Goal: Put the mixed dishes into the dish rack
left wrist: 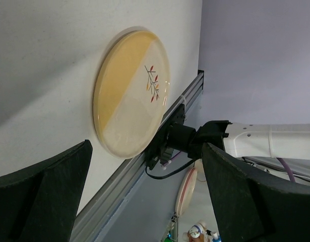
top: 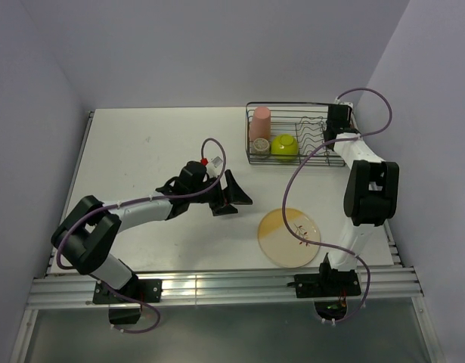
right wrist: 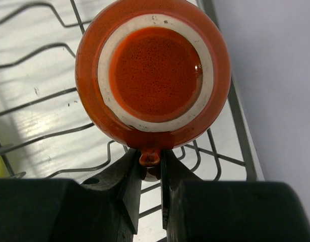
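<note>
The dish rack (top: 315, 153) stands at the back right. In its left end are the pink tumbler (top: 260, 122), the lime-green bowl (top: 284, 147) and the tiny beige cup (top: 260, 147). My right gripper (right wrist: 152, 162) hangs over the rack's right end (right wrist: 44, 101), shut on the handle of the orange mug (right wrist: 152, 73). The mug is upside down, its base facing the camera. From above, the right gripper (top: 335, 133) hides the mug. The pale-yellow plate (top: 289, 237) with its twig motif lies flat near the front edge. My left gripper (top: 236, 202) stands open and empty, left of the plate (left wrist: 132, 91) and pointing at it.
The right arm's base (top: 328, 283) is bolted just in front of the plate, by the aluminium rail (top: 217, 287) along the table's near edge. Purple cables loop over both arms. Grey walls close in the table at the back and sides.
</note>
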Tool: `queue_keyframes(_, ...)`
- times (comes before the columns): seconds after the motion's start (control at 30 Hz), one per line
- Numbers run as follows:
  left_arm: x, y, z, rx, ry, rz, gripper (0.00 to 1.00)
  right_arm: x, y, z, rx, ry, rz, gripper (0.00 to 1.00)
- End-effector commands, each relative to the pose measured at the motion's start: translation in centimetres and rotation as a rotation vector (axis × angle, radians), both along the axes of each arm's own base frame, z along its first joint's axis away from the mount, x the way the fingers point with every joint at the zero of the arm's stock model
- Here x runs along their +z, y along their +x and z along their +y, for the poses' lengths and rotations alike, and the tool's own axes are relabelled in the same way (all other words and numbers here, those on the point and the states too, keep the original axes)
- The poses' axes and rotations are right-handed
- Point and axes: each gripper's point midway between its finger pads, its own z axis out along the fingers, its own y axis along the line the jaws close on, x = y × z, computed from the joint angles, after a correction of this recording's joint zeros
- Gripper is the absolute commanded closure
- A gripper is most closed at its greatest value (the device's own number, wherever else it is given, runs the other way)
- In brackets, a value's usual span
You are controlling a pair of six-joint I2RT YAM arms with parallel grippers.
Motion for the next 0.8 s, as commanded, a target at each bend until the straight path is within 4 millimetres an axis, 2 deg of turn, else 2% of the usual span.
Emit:
queue_keyframes(0.0, 1.3, 0.2, -0.9, -0.037, -0.028, -0.052, 0.04, 2.5, 1.6, -0.3, 0.017, -0.025, -0.075, 1.00)
queue_keyframes(0.27, 0.9, 0.3, -1.0, -0.039, -0.014, -0.037, 0.04, 0.7, 1.5, 0.0, 0.029, -0.009, -0.033, 1.00)
queue_keyframes(0.47, 0.1, 0.2, -1.2, -0.041, 0.039, -0.025, 0.02, -1.0, 1.3, -0.1, 0.015, -0.002, 0.017, 0.89)
queue_keyframes(0.77, -1.5, -0.7, -2.7, -0.085, 0.129, -0.014, 0.02, -2.1, 1.2, -0.2, -0.005, 0.006, 0.030, 0.77)
